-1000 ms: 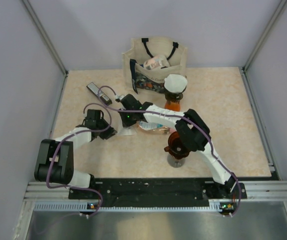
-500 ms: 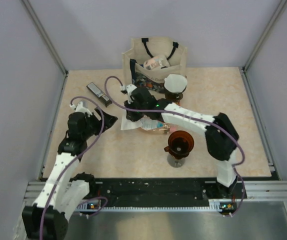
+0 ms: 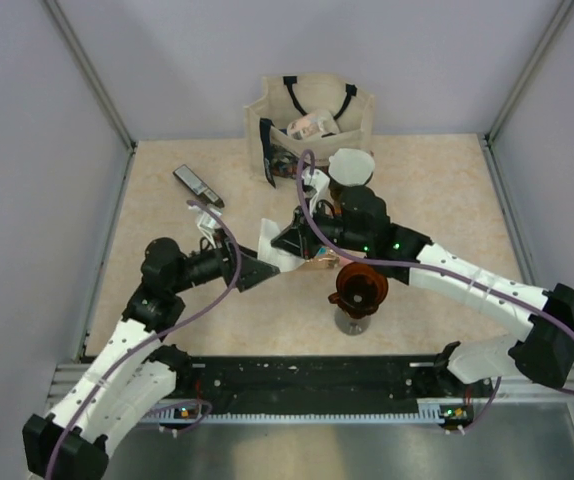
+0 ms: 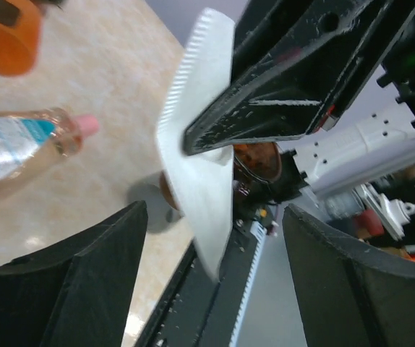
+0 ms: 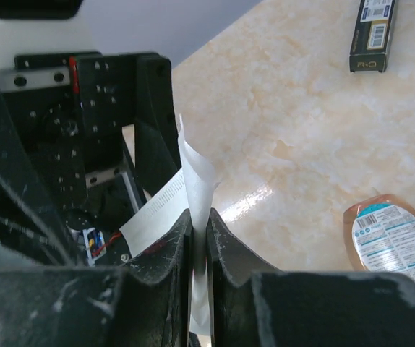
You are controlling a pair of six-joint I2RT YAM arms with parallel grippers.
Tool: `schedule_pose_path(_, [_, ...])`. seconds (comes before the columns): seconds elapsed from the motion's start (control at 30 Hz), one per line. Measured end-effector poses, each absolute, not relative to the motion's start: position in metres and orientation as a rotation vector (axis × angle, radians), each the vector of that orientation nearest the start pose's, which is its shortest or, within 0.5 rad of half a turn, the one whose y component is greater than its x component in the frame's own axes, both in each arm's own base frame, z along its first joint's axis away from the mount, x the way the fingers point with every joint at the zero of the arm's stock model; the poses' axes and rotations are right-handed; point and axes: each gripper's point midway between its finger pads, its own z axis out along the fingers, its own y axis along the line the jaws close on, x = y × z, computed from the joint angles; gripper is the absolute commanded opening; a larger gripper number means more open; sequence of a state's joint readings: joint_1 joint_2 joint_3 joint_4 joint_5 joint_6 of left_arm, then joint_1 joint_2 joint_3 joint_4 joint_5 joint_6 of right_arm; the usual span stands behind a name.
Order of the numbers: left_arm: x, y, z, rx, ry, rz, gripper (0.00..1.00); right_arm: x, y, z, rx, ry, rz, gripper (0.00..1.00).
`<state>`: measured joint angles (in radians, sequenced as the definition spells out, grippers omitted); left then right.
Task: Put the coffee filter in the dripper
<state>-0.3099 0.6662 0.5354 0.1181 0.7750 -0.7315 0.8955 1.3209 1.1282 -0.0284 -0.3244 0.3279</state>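
The white coffee filter point(image 3: 270, 243) hangs edge-on in the air left of the table's middle, and my right gripper point(image 3: 287, 240) is shut on it. In the right wrist view both pads point(image 5: 180, 238) pinch the filter point(image 5: 193, 177) flat. My left gripper point(image 3: 255, 268) points at it from the left and stands open; its fingers point(image 4: 70, 282) flank the filter's point(image 4: 197, 144) lower edge without touching. The brown dripper point(image 3: 359, 286) sits on a glass stand just right of the filter, also visible behind it as the dripper point(image 4: 259, 160).
A canvas bag point(image 3: 312, 120) stands at the back. An orange vessel with a white top point(image 3: 351, 166) is in front of it. A clear bottle point(image 5: 395, 242) lies near the dripper. A dark flat box point(image 3: 196, 184) lies at back left.
My left gripper opened wide and let go of the filter. The right gripper lifted the filter off the table and carried it rightward, its arm swinging out to the right.
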Motion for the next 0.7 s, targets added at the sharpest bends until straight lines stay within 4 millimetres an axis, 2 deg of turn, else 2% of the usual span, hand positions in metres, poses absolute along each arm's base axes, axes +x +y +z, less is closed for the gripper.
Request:
schedule_pose_path(0.07, [0.177,-0.228,0.265,0.375,1.775,-1.442,0.68,0.213,0.377,0.286,-0.772,1.793,1.143,0.11])
schedule_pose_path(0.13, [0.176,-0.237,0.258,0.401,1.809,-1.458,0.62,0.213,0.377,0.285,-0.769,1.799,1.146,0.12])
schedule_pose_path(0.3, [0.189,-0.24,0.247,0.352,1.853,-1.419,0.57,0.213,0.376,0.285,-0.768,1.799,1.146,0.12])
schedule_pose_path(0.4, [0.194,-0.239,0.247,0.333,1.85,-1.402,0.47,0.211,0.374,0.282,-0.768,1.803,1.145,0.13])
schedule_pose_path(0.47, [0.196,-0.239,0.248,0.325,1.845,-1.396,0.31,0.21,0.373,0.28,-0.769,1.808,1.144,0.13])
schedule_pose_path(0.5, [0.197,-0.239,0.249,0.324,1.843,-1.397,0.21,0.21,0.373,0.279,-0.769,1.81,1.143,0.14])
schedule_pose_path(0.53, [0.198,-0.24,0.25,0.323,1.841,-1.4,0.06,0.21,0.373,0.278,-0.768,1.812,1.141,0.15])
schedule_pose_path(0.57, [0.199,-0.241,0.251,0.326,1.838,-1.4,0.0,0.211,0.372,0.277,-0.765,1.814,1.137,0.2])
schedule_pose_path(0.7, [0.202,-0.243,0.251,0.36,1.823,-1.387,0.0,0.214,0.37,0.28,-0.742,1.81,1.123,0.51])
